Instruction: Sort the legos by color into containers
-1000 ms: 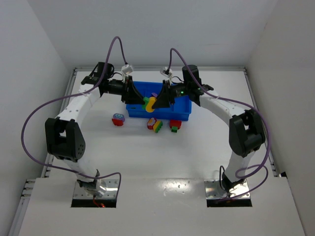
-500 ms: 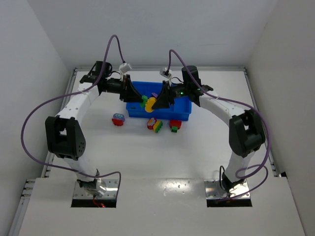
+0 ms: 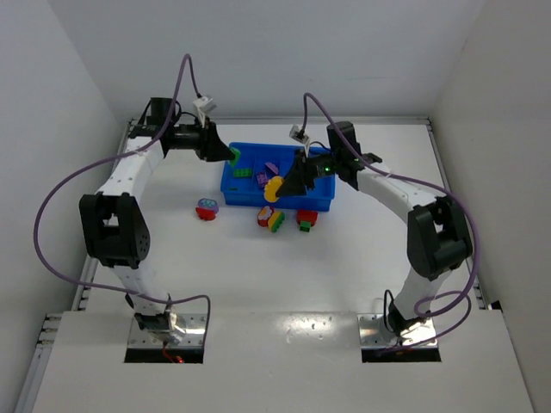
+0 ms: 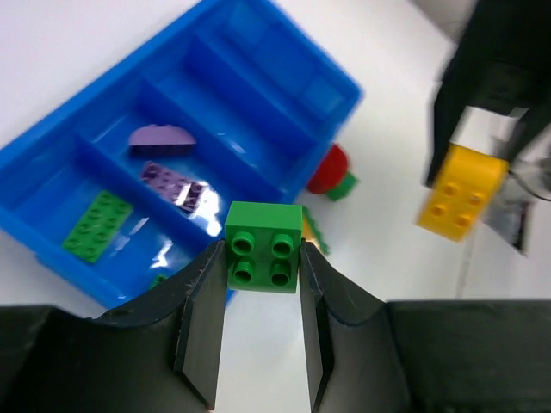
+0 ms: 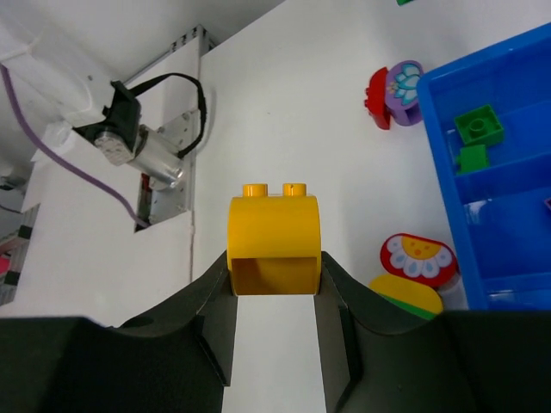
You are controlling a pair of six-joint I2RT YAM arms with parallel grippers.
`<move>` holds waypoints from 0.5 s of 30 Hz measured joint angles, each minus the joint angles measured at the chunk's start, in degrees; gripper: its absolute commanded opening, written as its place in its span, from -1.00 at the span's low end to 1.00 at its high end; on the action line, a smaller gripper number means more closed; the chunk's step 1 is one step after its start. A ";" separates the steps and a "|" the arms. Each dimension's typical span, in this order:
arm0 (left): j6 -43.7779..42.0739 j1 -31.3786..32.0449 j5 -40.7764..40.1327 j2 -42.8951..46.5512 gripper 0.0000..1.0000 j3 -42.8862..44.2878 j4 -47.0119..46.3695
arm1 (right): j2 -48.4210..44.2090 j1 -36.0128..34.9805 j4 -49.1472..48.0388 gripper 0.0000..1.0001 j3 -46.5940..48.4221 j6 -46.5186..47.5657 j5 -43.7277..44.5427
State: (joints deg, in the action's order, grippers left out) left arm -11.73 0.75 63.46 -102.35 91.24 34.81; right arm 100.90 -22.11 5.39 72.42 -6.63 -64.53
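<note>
- Over the left end of the tray (image 3: 323, 202): left gripper (image 4: 262, 258) is clamped on a green brick (image 4: 263, 241) by its side faces, lifted well off the table (image 3: 258, 275). My read: it's moving there because the green compartment is at that end, so the drop is short.
- Table, left of the tray's near-left corner: red/purple piece (image 3: 207, 209) lies alone, not yet split. It likely needs both arms to pull apart, and both are busy, so it waits.
- Tray sits mid-table, toward the far edge. The left-end compartment holds a green plate (image 4: 97, 225), the next one holds purple bricks (image 4: 172, 182). That fixes the colours for those two. I'd take the two on the right for red and yellow.
- Table, just beside the tray's near wall: red/yellow piece (image 3: 265, 215), yellow/green piece (image 3: 276, 222) and red/green piece (image 3: 306, 218), close together. All are two-colour, so none can be binned as it lies. Being near the tray keeps the carry short once they're split.
- Over the tray's near wall, about the middle: right gripper (image 5: 274, 267) is closed on a yellow brick (image 5: 274, 232), hollow side toward the wrist, held up and apart from the green brick. It's above the purple/green side, so I'd expect it has to go right before letting go.
</note>
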 measured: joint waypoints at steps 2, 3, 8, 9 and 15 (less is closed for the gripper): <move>1.79 1.16 -5.05 -0.20 -0.81 -0.79 -3.30 | -0.22 0.24 0.33 -0.97 0.00 0.48 1.22; 2.64 1.84 -7.30 -0.39 -0.78 -1.27 -4.79 | -0.26 0.39 0.42 -0.97 0.00 0.68 1.88; 6.54 4.50 -18.01 -3.39 -0.73 -2.27 -11.13 | -0.26 1.20 0.79 -0.95 0.00 1.33 6.05; 6.97 4.72 -19.54 -4.35 -0.70 -2.27 -12.07 | -0.26 1.40 0.79 -0.95 0.00 1.46 6.80; 8.81 5.29 -29.27 -9.35 -0.45 -2.64 -14.60 | -0.26 2.60 1.18 -0.93 0.02 1.77 11.37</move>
State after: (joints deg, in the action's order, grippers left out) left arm -2.92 6.04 34.20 -111.70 88.60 20.21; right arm 100.64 -19.51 6.57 72.44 -4.86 -53.17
